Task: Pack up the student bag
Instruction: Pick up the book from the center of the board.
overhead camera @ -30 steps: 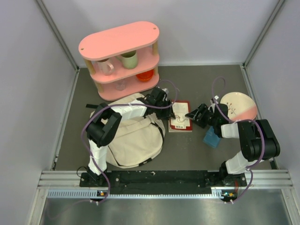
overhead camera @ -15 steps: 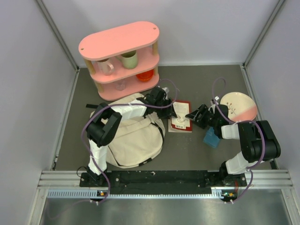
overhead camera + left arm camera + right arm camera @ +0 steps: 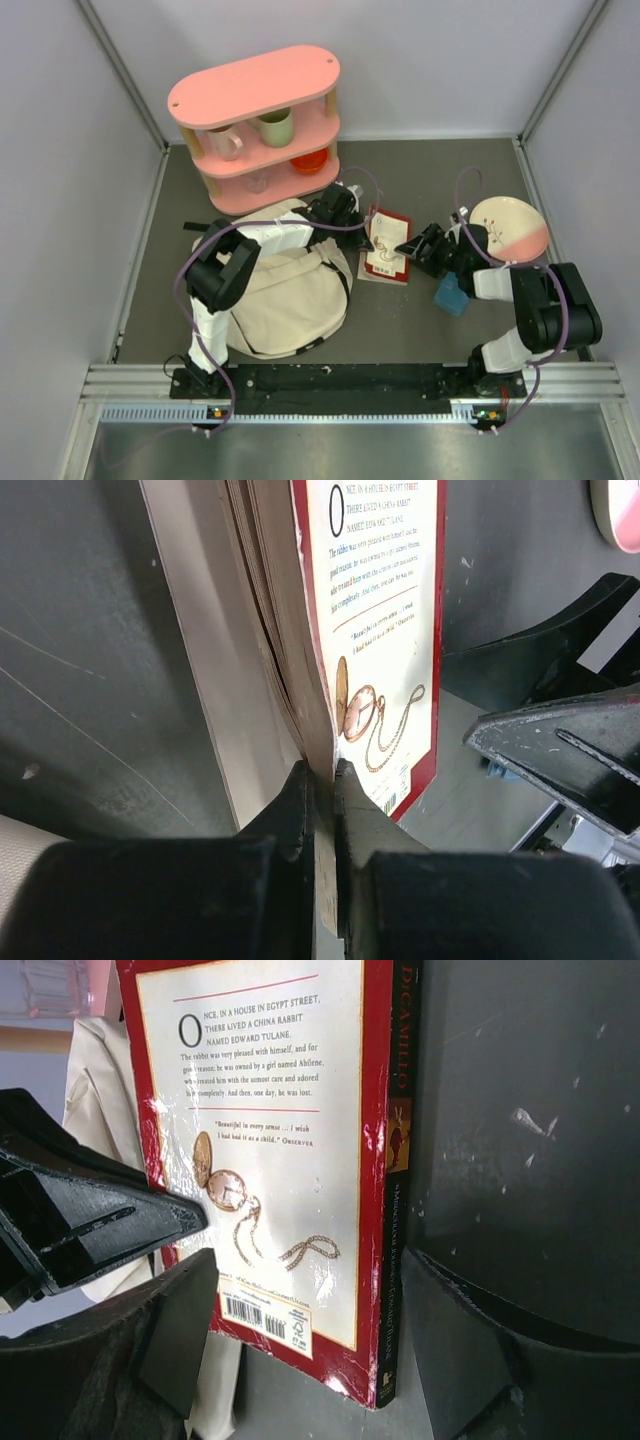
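Note:
The cream student bag point(image 3: 280, 290) lies at the left centre of the table. A red-and-white paperback book point(image 3: 386, 247) lies just right of it, its left edge lifted. My left gripper point(image 3: 352, 222) is shut on the book's back cover and pages point(image 3: 325, 780) at that left edge. My right gripper point(image 3: 408, 246) is open at the book's right side. In the right wrist view the book point(image 3: 270, 1160) stands between its spread fingers point(image 3: 175, 1320), neither pad clearly touching it. The bag's fabric point(image 3: 95, 1120) shows behind the book.
A pink three-tier shelf point(image 3: 260, 125) with mugs and an orange bowl stands at the back. A white-and-pink plate point(image 3: 510, 226) lies at the right. A small blue block point(image 3: 451, 295) sits beside the right arm. Grey walls enclose the table.
The left edge of the book has risen a little and the book has tilted, held by my left gripper. My right gripper has shifted slightly toward the book's right side.

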Robot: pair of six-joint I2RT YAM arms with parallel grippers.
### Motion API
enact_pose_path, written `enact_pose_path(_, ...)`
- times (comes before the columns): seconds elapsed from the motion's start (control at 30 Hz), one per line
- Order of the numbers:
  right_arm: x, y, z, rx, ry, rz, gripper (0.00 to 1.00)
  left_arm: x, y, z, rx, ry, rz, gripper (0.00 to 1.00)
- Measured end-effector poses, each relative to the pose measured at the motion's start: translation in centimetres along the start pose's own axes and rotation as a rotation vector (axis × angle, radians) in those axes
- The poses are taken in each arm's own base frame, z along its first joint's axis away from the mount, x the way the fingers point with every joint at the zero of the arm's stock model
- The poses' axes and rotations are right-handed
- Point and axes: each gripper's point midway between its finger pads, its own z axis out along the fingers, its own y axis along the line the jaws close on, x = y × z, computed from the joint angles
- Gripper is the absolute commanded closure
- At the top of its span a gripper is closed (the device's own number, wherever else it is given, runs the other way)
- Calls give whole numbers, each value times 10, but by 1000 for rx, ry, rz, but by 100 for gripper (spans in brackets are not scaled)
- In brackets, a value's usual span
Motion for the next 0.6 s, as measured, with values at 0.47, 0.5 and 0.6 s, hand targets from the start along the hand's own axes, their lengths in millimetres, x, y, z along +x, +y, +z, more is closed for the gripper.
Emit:
enact_pose_path(0.47, -11, 19, -38, 47, -68, -23, 9, 2, -39, -36, 165, 4, 183, 100)
enact_pose_path(0.5, -14, 21, -41, 38, -76, -25, 9, 0, -46, -43, 187, -8, 198, 100)
enact_pose_path(0.6, -16, 31, -47, 1, -79, -32, 9, -6, -68, -63, 259, -44, 237, 100)
